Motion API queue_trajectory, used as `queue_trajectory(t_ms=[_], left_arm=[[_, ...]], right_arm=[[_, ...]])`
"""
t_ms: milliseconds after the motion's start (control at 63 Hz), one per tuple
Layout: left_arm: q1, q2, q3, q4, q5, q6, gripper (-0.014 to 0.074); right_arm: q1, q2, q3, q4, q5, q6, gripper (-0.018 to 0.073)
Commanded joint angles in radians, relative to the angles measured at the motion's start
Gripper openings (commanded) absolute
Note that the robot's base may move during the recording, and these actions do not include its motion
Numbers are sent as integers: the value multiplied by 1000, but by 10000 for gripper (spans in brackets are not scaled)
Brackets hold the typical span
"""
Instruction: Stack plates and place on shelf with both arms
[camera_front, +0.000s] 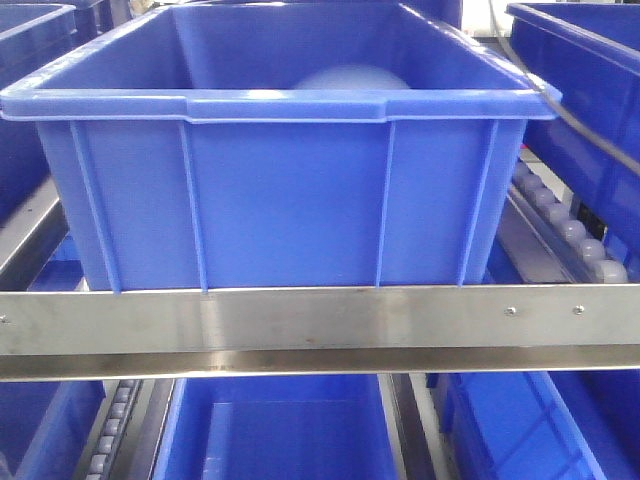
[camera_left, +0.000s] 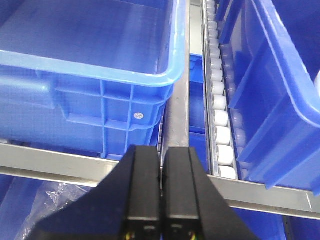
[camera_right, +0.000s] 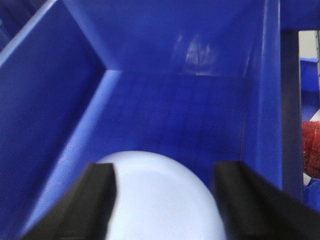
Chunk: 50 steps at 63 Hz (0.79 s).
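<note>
Looking from the front view, I see a big blue plastic crate (camera_front: 285, 180) sitting on the shelf's brushed steel front rail (camera_front: 320, 325), with white roller tracks (camera_front: 570, 225) to its right. Behind the crate's near wall, inside it, a pale bluish-white round plate (camera_front: 350, 77) shows as a glossy dome; I cannot tell whether it is one plate or two stacked.

From my left wrist, my left tool (camera_left: 161, 200) has its black fingers pressed together with nothing between them, hovering in front of the rail, between another blue crate (camera_left: 90, 95) and the rollers.

From my right wrist, my right tool (camera_right: 162, 200) is spread wide inside the crate, its fingers (camera_right: 97, 200) flanking the plate, whose top shows above the crate's near rim; contact is unclear.
</note>
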Motion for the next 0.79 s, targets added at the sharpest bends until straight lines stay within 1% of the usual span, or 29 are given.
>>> queue_trajectory(t_ms=[0, 79, 143, 190, 222, 301, 381, 397, 412, 428, 476, 555, 634, 698, 777], left_arm=[[-5, 2, -26, 1, -82, -8, 90], [-5, 2, -26, 1, -82, -8, 90], [-5, 2, -26, 1, -82, -8, 90], [-5, 2, -26, 1, -82, -8, 90], [-5, 2, -26, 1, -82, -8, 90], [-5, 2, -26, 1, -82, -8, 90], [-5, 2, -26, 1, -82, -8, 90], [-5, 2, -26, 1, -82, -8, 90], [-5, 2, -26, 1, -82, -8, 90], [-5, 2, -26, 1, -82, -8, 90], [-5, 2, -26, 1, -82, -8, 90], [-5, 2, -26, 1, -82, -8, 90], [-5, 2, -26, 1, -82, -8, 90], [-5, 2, -26, 1, -82, -8, 90], [-5, 2, -26, 1, -82, -8, 90]], right_arm=[[-1, -66, -43, -1, -37, -5, 590], [-1, -114, -35, -2, -9, -5, 590], [-1, -171, -3, -2, -14, -5, 584], [-1, -224, 37, -2, -40, -5, 554], [-1, -267, 74, -2, -66, -5, 517], [-1, -383, 186, -2, -140, -6, 377], [-3, -532, 335, -3, -209, -6, 147], [-3, -554, 371, -3, -220, -6, 88], [-3, -576, 395, -3, -227, -6, 49], [-3, -608, 432, -3, -238, -6, 36], [-4, -681, 518, -3, -263, -6, 75], [-27, -812, 664, -3, -280, -6, 48], [-61, -908, 779, -3, -281, -6, 48], [-81, -969, 849, -3, -270, -6, 48], [-82, -1043, 927, -3, -262, -6, 48]])
